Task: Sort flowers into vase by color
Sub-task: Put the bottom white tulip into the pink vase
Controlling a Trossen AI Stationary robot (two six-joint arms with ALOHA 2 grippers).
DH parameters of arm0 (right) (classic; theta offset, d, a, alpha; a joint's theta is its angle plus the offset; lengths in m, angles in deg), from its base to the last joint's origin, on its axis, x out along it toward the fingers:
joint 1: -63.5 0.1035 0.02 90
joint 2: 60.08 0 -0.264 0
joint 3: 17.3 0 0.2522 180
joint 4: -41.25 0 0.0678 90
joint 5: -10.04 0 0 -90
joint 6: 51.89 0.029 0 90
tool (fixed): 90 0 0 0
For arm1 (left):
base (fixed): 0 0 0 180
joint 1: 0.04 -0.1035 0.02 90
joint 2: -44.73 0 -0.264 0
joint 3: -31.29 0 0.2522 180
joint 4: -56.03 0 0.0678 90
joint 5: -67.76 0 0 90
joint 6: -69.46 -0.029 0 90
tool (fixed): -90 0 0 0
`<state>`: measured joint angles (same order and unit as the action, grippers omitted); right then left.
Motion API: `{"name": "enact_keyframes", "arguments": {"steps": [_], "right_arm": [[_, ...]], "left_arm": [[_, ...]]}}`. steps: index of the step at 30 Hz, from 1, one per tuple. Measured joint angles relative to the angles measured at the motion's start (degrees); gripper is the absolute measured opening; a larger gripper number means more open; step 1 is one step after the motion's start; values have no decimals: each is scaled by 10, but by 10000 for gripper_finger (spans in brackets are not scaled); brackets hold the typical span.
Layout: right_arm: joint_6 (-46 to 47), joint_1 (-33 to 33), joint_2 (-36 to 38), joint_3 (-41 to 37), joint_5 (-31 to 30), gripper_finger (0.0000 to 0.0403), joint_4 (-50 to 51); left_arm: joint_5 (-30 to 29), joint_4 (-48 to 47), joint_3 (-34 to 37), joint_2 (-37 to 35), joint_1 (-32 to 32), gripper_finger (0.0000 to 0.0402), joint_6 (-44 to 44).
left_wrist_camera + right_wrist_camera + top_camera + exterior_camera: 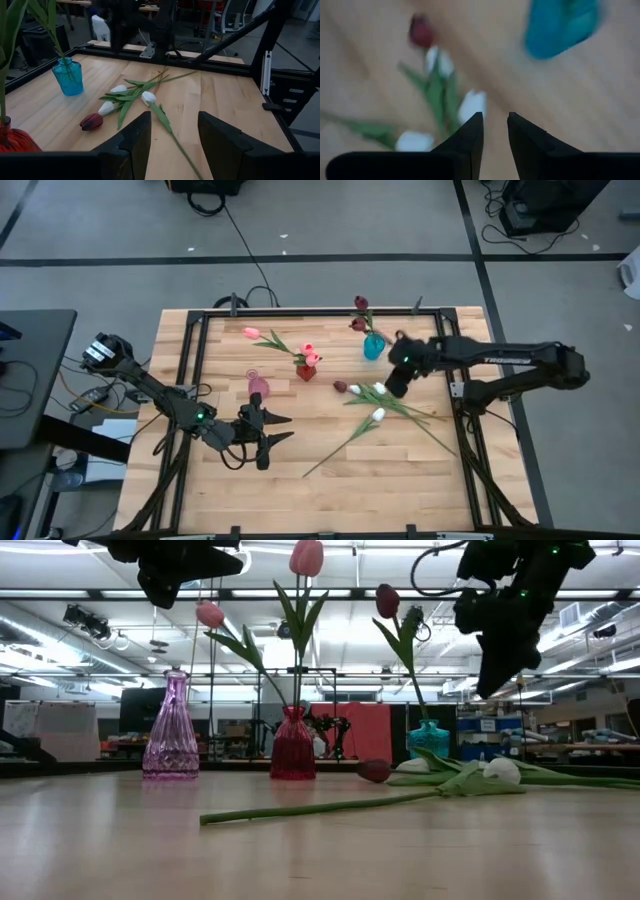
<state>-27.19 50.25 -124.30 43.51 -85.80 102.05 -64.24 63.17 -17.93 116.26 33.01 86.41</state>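
Loose flowers lie on the table right of centre: a maroon tulip (340,387) and three white ones (379,389), (355,390), (378,415), with their stems crossing. My right gripper (393,390) hangs above them beside the teal vase (373,346). It points steeply down, and its fingers (495,117) are open a little with nothing between them. The teal vase holds maroon tulips (361,303). A red vase (306,370) holds pink tulips (250,333). My left gripper (285,429) waits open over the near left of the table, aimed at the loose flowers (148,97).
A clear pink vase (259,385) stands left of the red vase; I see no flower in it. A black frame (190,330) runs around the tabletop. Bare wood lies along the near edge (350,490).
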Motion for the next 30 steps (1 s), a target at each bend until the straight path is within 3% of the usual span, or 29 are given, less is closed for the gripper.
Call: {"name": "enact_keyframes", "arguments": {"steps": [13, 18, 24, 30], "right_arm": [[47, 144, -142, 0, 73, 100, -14], [75, 205, -181, 0, 85, 100, -65], [131, 264, -185, 22, 21, 94, -66], [141, 308, -141, 24, -50, 93, -65]], "left_arm": [[0, 0, 0, 0, 0, 168, 2], [0, 0, 0, 0, 0, 168, 18], [2, 21, -2, 54, -8, 168, 109], [9, 9, -69, 161, -31, 168, 137]]}}
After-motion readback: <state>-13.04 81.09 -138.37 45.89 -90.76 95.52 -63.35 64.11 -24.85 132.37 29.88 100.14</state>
